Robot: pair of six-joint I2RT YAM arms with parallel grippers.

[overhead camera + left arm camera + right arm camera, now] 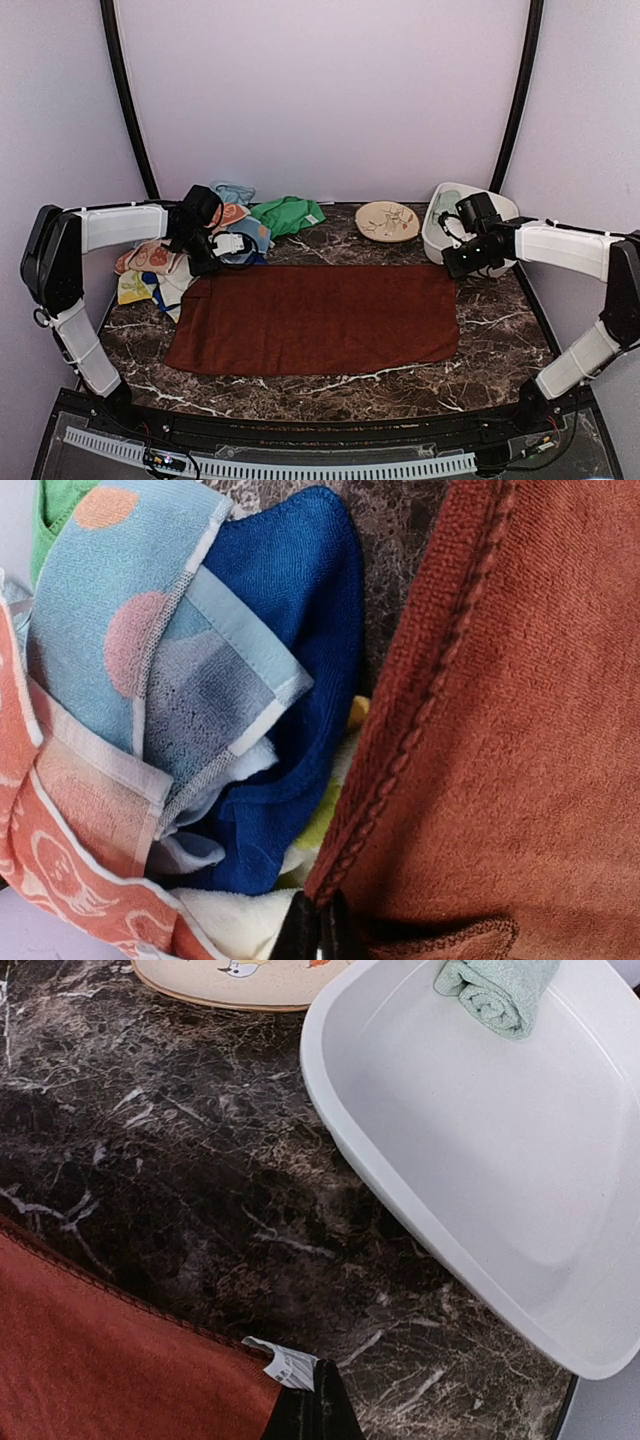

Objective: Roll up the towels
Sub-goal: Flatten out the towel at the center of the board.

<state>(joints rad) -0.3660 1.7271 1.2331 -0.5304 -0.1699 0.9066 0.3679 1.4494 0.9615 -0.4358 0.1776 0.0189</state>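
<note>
Overhead: the maroon towel [315,318] is spread out over the marble table [300,395], its far edge held up, long side running left to right; a heap of towels [165,265] sits at its far left corner, with a green towel [287,214] and a plate [387,221] behind it
Left wrist only: the stitched maroon hem up close, and beside it a dark blue towel [300,630], a pale blue spotted towel [120,630] and an orange printed towel [50,860] crumpled together
Right wrist only: a mint towel [497,992] lying rolled inside the white tub [450,1190], and a small white label [285,1365] at the maroon corner
Left gripper [320,935]: fingers barely apart and opening, at the maroon towel's far left corner
Right gripper [312,1415]: fingers clenched on the far right corner, right at the label, near the tub but apart from it
</note>
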